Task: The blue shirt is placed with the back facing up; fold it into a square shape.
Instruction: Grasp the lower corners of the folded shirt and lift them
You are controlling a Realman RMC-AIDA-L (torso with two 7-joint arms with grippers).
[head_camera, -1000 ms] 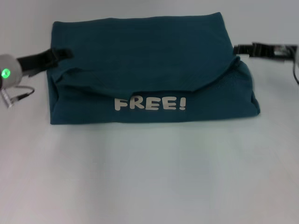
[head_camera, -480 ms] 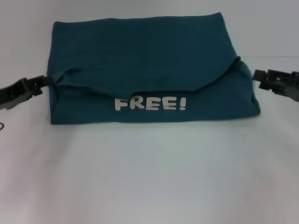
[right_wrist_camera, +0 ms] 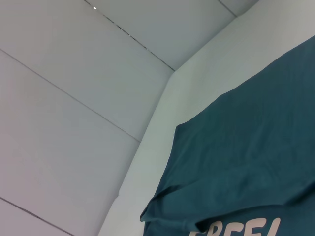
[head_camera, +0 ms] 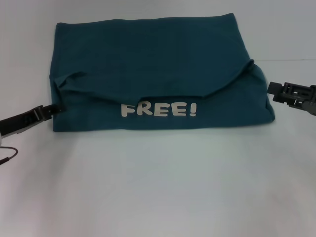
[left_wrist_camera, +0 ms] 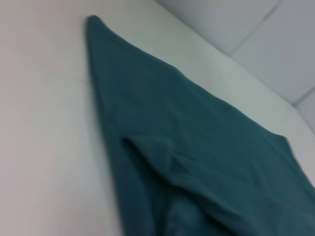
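Observation:
The blue shirt (head_camera: 148, 64) lies folded into a wide rectangle on the white table, a top flap drooping over the front strip where the white "FREE!" lettering (head_camera: 159, 109) shows. My left gripper (head_camera: 58, 108) sits low at the shirt's front left corner, its tip right at the cloth edge. At the shirt's right side my right gripper (head_camera: 270, 91) hovers open, a small gap away from the cloth. The left wrist view shows the shirt (left_wrist_camera: 197, 162) with a raised crease. In the right wrist view, a corner of the shirt (right_wrist_camera: 246, 162) appears along with part of the lettering.
White table (head_camera: 158, 187) stretches in front of the shirt. A thin cable (head_camera: 7, 155) loops at the far left edge. Pale wall panels (right_wrist_camera: 74, 98) rise behind the table.
Both grippers have moved from the shirt's upper side edges down toward its front corners. The right one went farther. The shirt's fold has stayed as it was.

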